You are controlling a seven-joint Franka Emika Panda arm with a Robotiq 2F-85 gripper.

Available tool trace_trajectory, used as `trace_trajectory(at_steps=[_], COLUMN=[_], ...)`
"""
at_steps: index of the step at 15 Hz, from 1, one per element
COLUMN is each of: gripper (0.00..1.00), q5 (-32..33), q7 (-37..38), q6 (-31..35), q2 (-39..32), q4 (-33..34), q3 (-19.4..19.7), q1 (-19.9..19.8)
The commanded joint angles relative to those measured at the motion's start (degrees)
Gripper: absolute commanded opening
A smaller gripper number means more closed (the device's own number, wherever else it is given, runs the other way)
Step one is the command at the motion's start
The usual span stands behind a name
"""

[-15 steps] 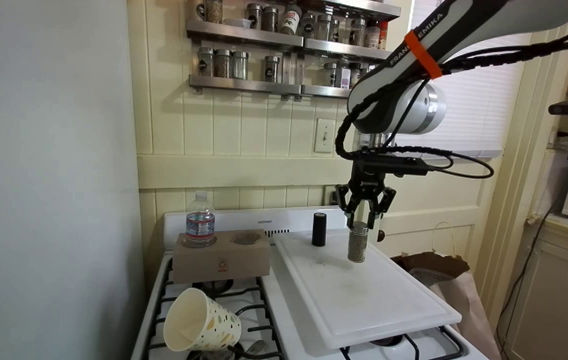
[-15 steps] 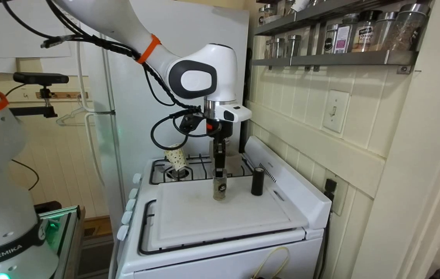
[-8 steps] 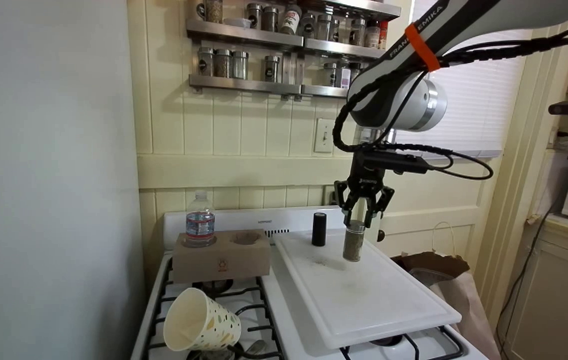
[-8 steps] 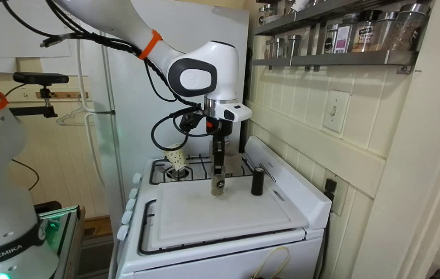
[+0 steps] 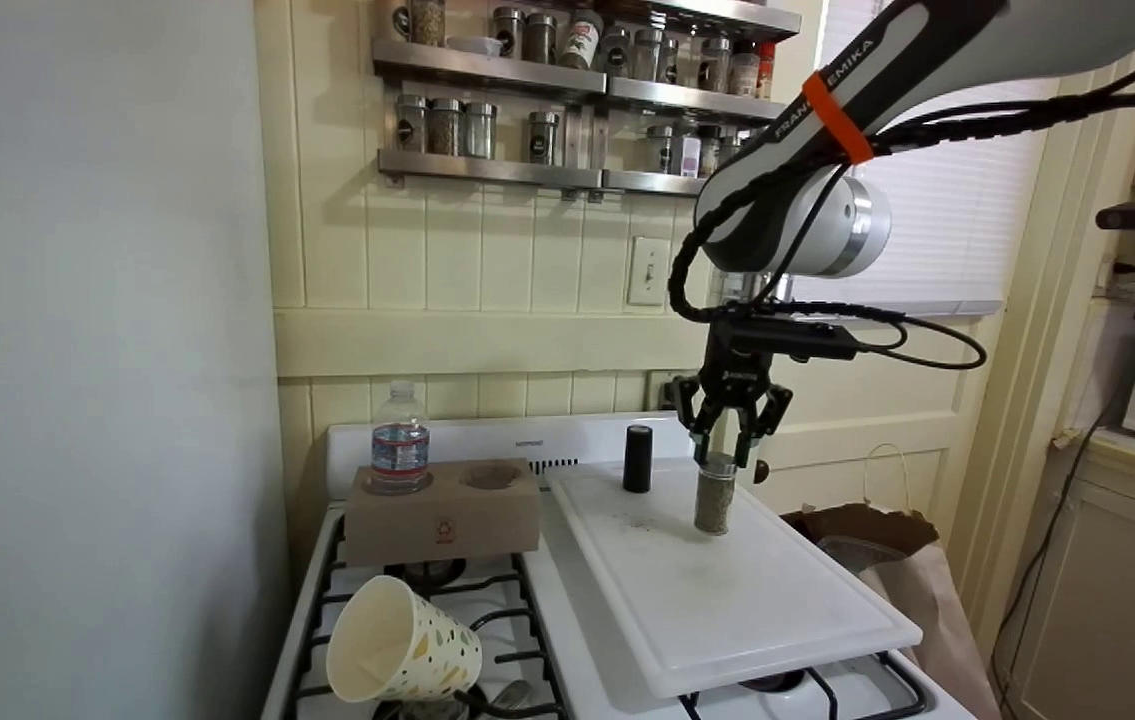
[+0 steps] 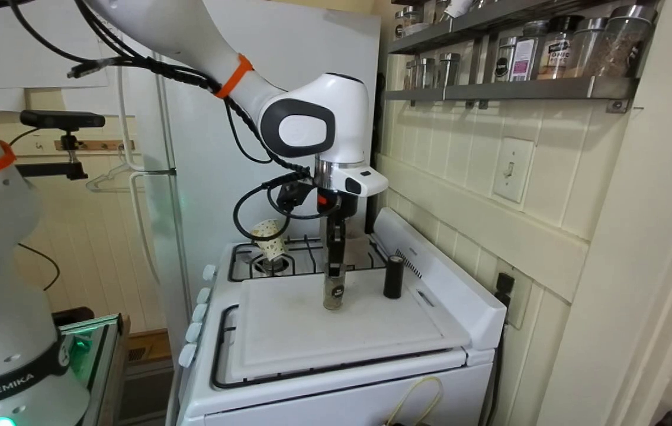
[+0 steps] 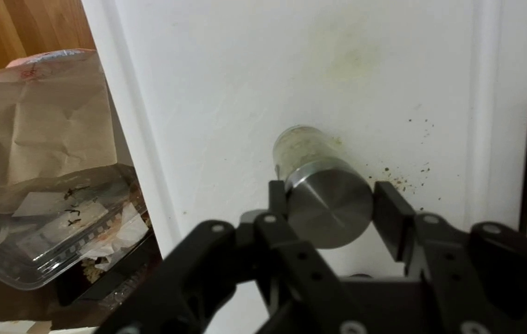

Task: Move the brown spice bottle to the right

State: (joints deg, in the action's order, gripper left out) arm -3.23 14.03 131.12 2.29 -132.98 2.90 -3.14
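Observation:
The brown spice bottle stands near-upright in my gripper, its glass body (image 5: pixel 713 508) and metal cap showing in both exterior views (image 6: pixel 333 293). My gripper (image 5: pixel 722 457) points down from above and is shut on the cap, with a pad on each side. In the wrist view the cap (image 7: pixel 330 208) fills the space between the pads (image 7: pixel 391 218), and the body (image 7: pixel 298 148) shows beyond it. The bottle's base is at or just above the white cutting board (image 5: pixel 757 610); I cannot tell if it touches.
A black bottle (image 5: pixel 638 460) stands on the board near the stove's back panel. A cardboard holder (image 5: pixel 442 525) with a clear water bottle (image 5: pixel 400 445) and a tipped dotted cup (image 5: pixel 407 645) are on the burners. A paper bag (image 7: pixel 40 125) is beside the board's edge.
Half a second ago the bottle hung tilted and slightly higher. Now the gripper has come down a little with it, and it is closer to upright. The other things have not moved.

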Motion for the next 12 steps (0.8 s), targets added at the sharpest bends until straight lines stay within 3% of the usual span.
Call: trace_trajectory(at_steps=[1, 6, 12], gripper=[0.24, 0.24, 0.24], q5=[0.5, 3.3, 2.5], q7=[-2.2, -4.8, -18.5], q6=[0.2, -2.0, -13.4], q2=[-0.8, -1.5, -1.7], q4=[-0.3, 0.1, 1.9], q3=[0.1, 0.2, 0.5], q1=[-0.1, -0.1, -0.2])
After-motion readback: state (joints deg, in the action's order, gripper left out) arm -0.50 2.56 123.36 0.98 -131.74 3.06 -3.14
